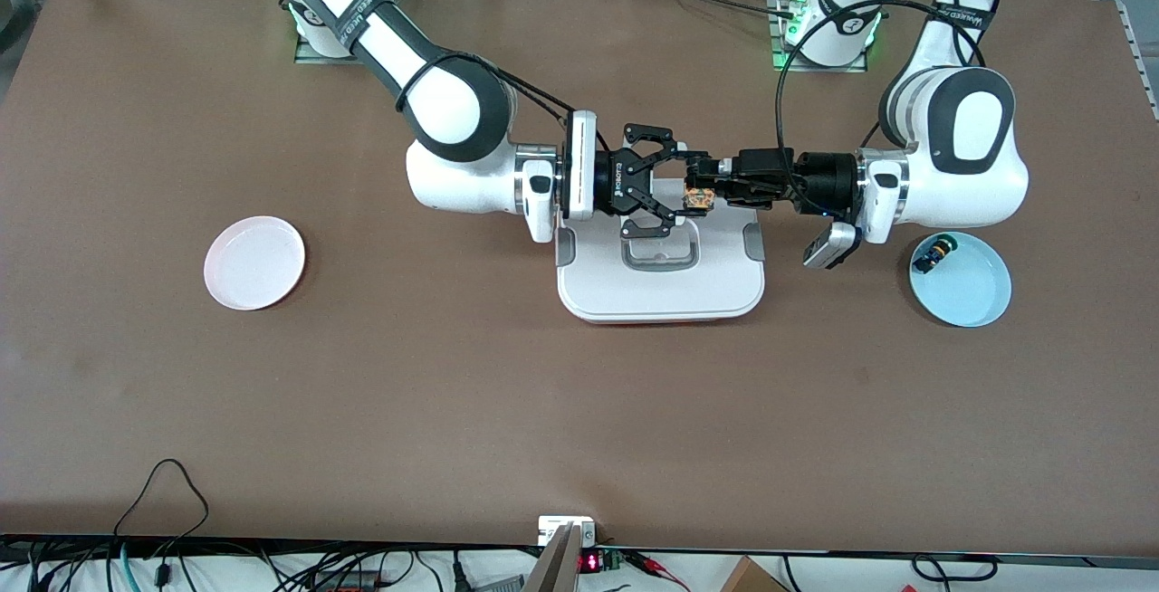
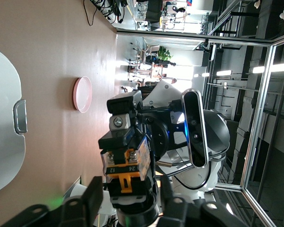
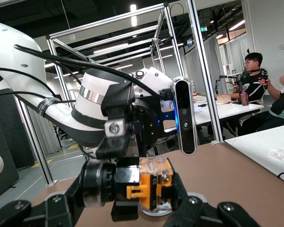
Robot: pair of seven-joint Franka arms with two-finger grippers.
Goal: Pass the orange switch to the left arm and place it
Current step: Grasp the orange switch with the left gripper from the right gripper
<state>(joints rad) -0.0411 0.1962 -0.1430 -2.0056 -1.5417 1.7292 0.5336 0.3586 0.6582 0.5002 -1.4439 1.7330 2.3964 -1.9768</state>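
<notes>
front: we look down from high across the table, facing both bases | left wrist: we sit close along its gripper (image 2: 128, 208), facing the right arm's end | right wrist: we sit close, facing the left arm | shared: the orange switch (image 1: 699, 200) above the box (image 1: 661, 275)
</notes>
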